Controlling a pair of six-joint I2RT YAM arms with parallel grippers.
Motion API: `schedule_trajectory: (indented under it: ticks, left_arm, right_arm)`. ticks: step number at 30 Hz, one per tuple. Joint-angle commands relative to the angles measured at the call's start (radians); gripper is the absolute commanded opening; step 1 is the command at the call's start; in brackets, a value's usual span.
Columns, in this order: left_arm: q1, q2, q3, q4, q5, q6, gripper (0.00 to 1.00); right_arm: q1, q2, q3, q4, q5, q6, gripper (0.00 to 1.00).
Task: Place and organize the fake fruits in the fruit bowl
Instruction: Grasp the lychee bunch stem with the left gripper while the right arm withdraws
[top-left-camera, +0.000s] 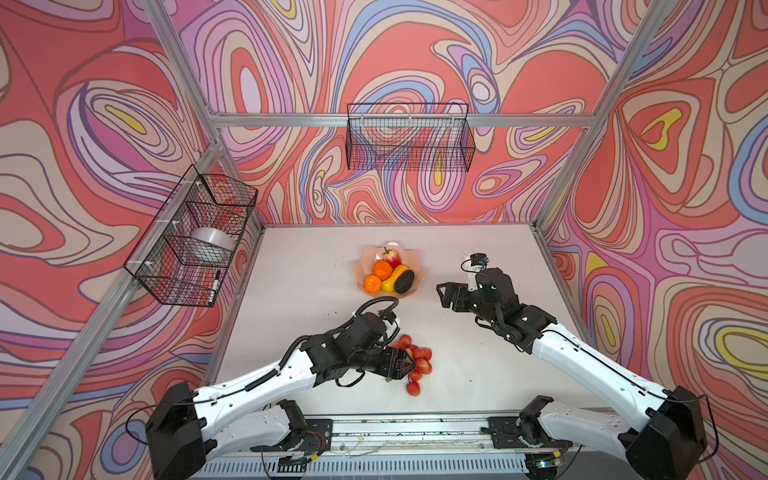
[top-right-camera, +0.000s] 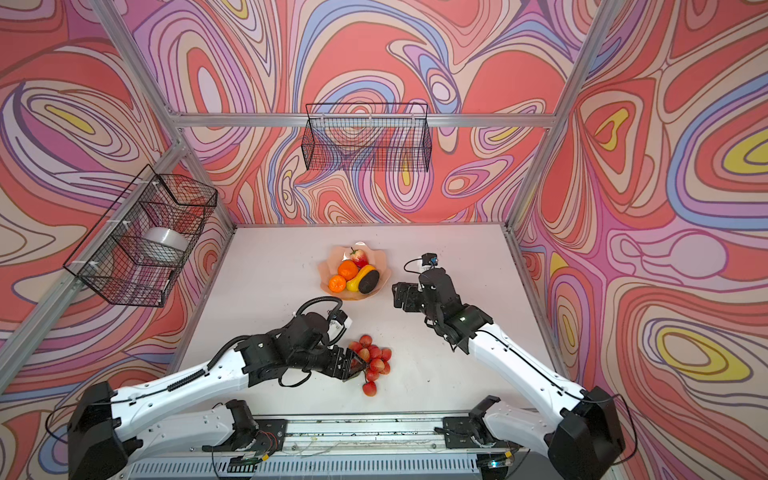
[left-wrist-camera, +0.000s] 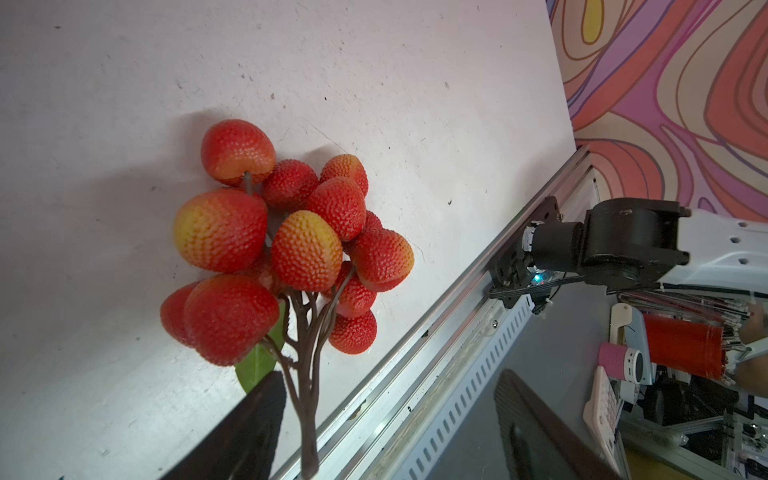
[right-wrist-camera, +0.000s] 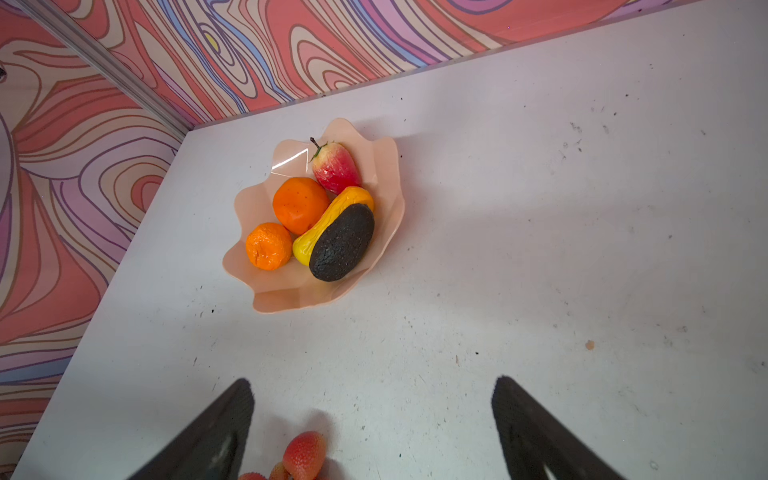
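The berries (left-wrist-camera: 291, 245) lie on the worktop (left-wrist-camera: 124, 124), stem (left-wrist-camera: 307, 374) pointing back between the parted jaws of the left end effector (left-wrist-camera: 389, 374); the right end effector (right-wrist-camera: 372, 381), open and empty, hovers by the bowl (right-wrist-camera: 291, 299).

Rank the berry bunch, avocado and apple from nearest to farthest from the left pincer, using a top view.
1. Berry bunch: on the table, at the left pincer.
2. Avocado: fruit bowl, near side.
3. Apple: bowl's far side.

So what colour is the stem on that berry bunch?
Dark brown. The stem shows best in the left wrist view.
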Motion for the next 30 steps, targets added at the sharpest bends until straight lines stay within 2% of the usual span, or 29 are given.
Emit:
schedule_trajectory:
  ticks: [1, 8, 11, 17, 21, 27, 30]
  left_arm:
    - [-0.005, 0.053, 0.024, -0.128, 0.039, 0.033, 0.78]
    - [-0.005, 0.112, 0.094, -0.317, -0.007, 0.099, 0.77]
    - [-0.005, 0.141, 0.106, -0.305, 0.017, 0.104, 0.7]
    - [-0.005, 0.212, 0.117, -0.264, 0.046, 0.098, 0.45]
    - [-0.005, 0.225, 0.101, -0.241, 0.056, 0.089, 0.33]
    - [-0.006, 0.188, 0.092, -0.243, 0.02, 0.079, 0.0]
    - [-0.005, 0.163, 0.073, -0.233, 0.008, 0.068, 0.0]
  right_arm:
    - [0.003, -0.038, -0.016, -0.032, 0.011, 0.002, 0.94]
    - [0.003, -0.073, -0.014, -0.064, 0.024, -0.01, 0.95]
    - [0.003, -0.076, -0.016, -0.065, 0.037, -0.008, 0.95]
    - [0.004, -0.086, -0.026, -0.068, 0.054, 0.002, 0.95]
    - [0.003, -0.098, -0.027, -0.077, 0.06, 0.001, 0.95]
    - [0.003, -0.106, -0.039, -0.069, 0.061, 0.013, 0.95]
    - [0.003, -0.107, -0.04, -0.062, 0.06, 0.015, 0.95]
